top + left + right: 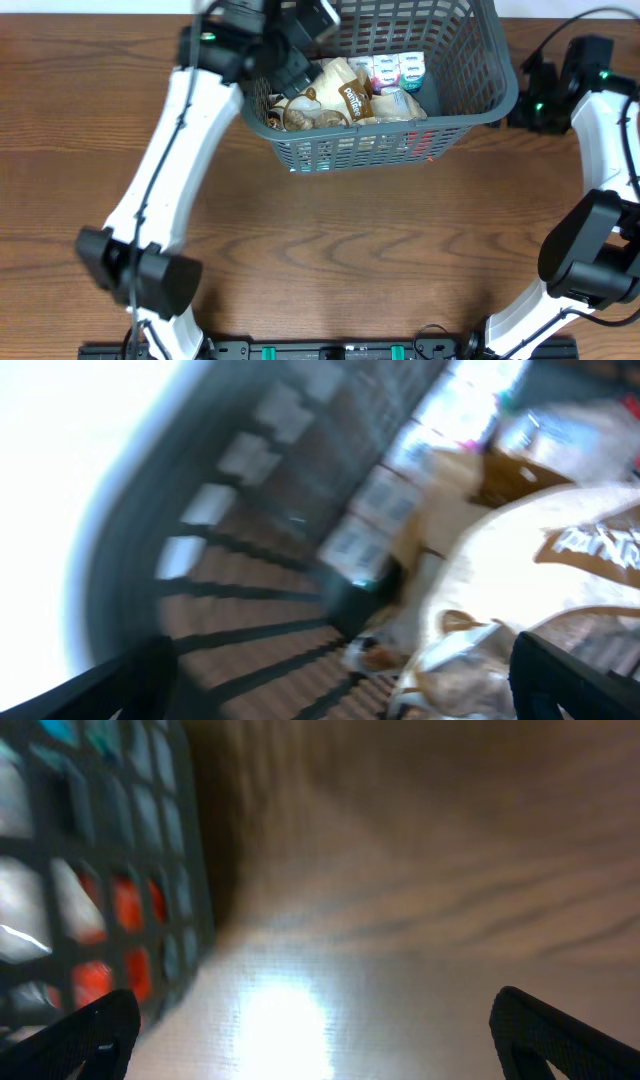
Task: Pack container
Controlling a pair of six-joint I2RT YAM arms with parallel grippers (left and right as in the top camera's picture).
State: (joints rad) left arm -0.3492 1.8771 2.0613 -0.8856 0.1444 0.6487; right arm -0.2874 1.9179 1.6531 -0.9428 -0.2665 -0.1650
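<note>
The dark grey slotted container [480,110] stands at the back middle of the table and holds several snack packs. A cream and brown snack pack [345,95] lies on top, with white and pink packs [390,70] behind it. My left gripper [300,55] is open and empty, over the container's left inside. In the left wrist view its fingers [340,685] stand wide apart above the cream pack [540,580] and the lattice wall [250,590]. My right gripper [535,95] is open and empty beside the container's right wall [110,870], over bare wood [310,1030].
Brown wooden table [330,250] fills the front and sides. Red packaging [125,905] shows through the container's lattice. The arm bases [330,350] sit along the front edge. Cables [560,35] run at the back right.
</note>
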